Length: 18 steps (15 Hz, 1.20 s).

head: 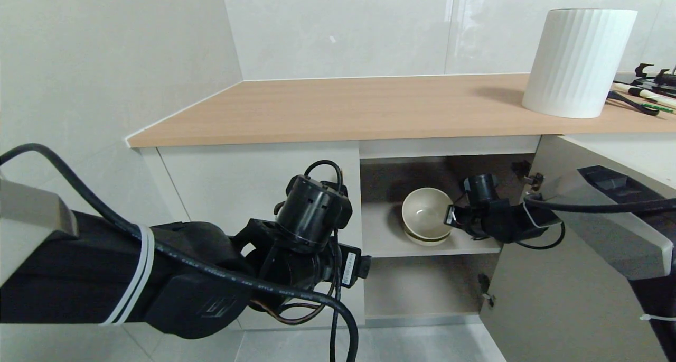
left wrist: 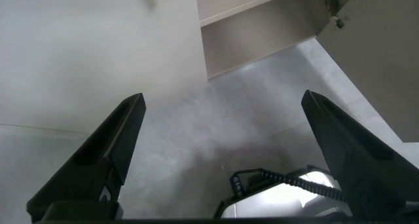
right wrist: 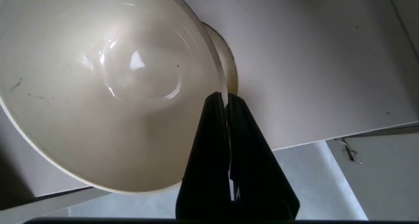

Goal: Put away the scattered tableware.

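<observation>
Room: we look into a tiled kitchen corner, where a light wooden table (head: 338, 108) tops a white cabinet (head: 449, 146) whose right door (head: 554, 288) is swung out.
Right tool: our right tool (right wrist: 227, 106) is inside the cabinet, its fingers pinched narrow on the rim of a cream ceramic bowl (right wrist: 111, 80).
Held bowl: it is tilted, its mouth turned toward us, just above the upper shelf (head: 380, 235).
Second bowl: a second cream bowl (head: 424, 239) sits on that shelf directly under the held one; we cannot tell whether the two touch.
Left tool: our left tool (left wrist: 222, 103) is spread wide with nothing between its fingers, above the grey floor (left wrist: 262, 132) in front of the closed left door (head: 253, 182).
Table top: a white ribbed cylindrical container (head: 578, 61) stands toward the right end, and dark-handled utensils (head: 641, 95) lie just beside it at the far right.
</observation>
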### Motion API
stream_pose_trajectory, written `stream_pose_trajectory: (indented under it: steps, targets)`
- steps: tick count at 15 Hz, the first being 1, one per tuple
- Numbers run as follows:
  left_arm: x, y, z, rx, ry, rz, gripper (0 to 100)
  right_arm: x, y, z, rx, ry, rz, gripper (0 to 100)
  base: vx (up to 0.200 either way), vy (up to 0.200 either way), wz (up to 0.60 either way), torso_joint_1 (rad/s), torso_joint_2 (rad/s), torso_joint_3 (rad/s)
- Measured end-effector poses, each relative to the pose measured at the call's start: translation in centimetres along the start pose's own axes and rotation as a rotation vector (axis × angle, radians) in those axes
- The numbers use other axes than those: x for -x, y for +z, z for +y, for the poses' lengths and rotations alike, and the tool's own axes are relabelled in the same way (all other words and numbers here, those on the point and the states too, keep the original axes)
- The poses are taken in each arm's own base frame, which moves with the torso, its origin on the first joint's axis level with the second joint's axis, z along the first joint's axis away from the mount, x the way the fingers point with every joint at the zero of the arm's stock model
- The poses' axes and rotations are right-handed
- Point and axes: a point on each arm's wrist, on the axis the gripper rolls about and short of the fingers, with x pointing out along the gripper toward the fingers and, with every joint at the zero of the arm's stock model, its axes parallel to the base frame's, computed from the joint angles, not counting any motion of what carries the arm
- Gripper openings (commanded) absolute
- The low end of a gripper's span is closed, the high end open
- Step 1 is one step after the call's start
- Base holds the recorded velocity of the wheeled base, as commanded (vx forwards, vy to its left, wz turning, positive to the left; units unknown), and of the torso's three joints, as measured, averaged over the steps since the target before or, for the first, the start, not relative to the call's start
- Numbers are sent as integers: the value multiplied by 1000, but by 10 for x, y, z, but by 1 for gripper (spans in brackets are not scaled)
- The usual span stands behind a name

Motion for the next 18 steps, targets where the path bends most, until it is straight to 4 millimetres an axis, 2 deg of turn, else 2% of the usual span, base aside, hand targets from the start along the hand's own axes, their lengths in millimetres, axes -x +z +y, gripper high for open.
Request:
stream_pose_trajectory:
  steps: [16,17,18]
  targets:
    - [0,1,0,16,1,-7,100,-9,-7,-2,16,-33,30,0,0,0,0,0,0,0]
    - [0,1,0,16,1,-7,100,-9,-7,-2,16,-32,29,100,0,0,0,0,0,0]
    - [0,1,0,16,1,-7,100,-8,-7,-2,16,-31,28,100,0,0,0,0,0,0]
